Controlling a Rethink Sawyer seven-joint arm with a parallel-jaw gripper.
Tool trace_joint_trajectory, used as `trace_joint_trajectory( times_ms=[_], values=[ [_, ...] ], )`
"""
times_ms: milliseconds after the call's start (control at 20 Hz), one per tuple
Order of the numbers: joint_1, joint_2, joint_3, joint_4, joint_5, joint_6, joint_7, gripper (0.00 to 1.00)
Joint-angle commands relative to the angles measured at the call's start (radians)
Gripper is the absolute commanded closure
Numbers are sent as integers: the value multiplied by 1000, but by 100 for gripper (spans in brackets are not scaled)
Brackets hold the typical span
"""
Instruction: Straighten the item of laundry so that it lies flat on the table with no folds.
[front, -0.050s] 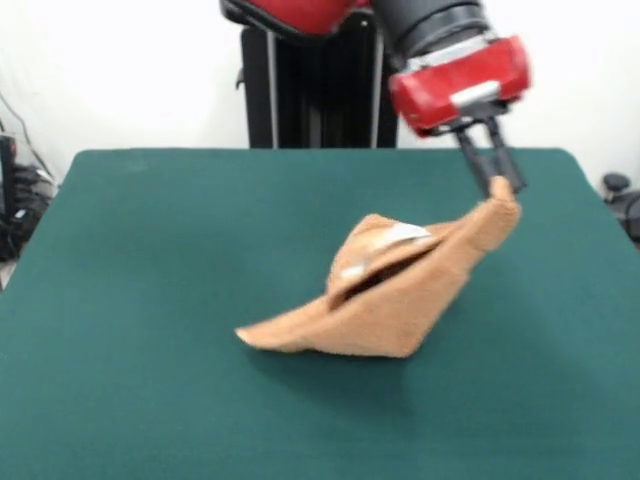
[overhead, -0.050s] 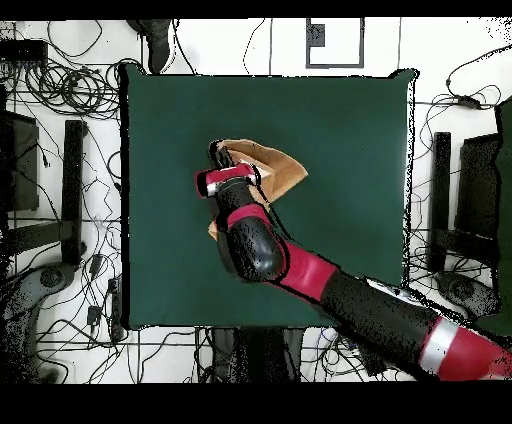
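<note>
Clearly the towel (front, -0.050s: 385, 295) sat a little right of centre in the front view, still bunched: its left tip rested on the green desk (front, -0.050s: 140, 260), a folded hump with a pale label rose in the middle, and its right corner hung lifted at upper right. The claw (front, -0.050s: 497, 186) was pinched narrow on that raised corner. Likely risk: so small a bite of terry could slip free, or the pull could drag the hump along unopened.
</note>
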Motion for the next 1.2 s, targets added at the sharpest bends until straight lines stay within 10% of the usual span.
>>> trace_joint_trajectory(
  times_ms=[50, 1200],
  values=[
    [152, 35, -1, -66, -4, -120, 406, 100],
    [465, -202, -32, 96, 379, -360, 816, 100]
  ],
)
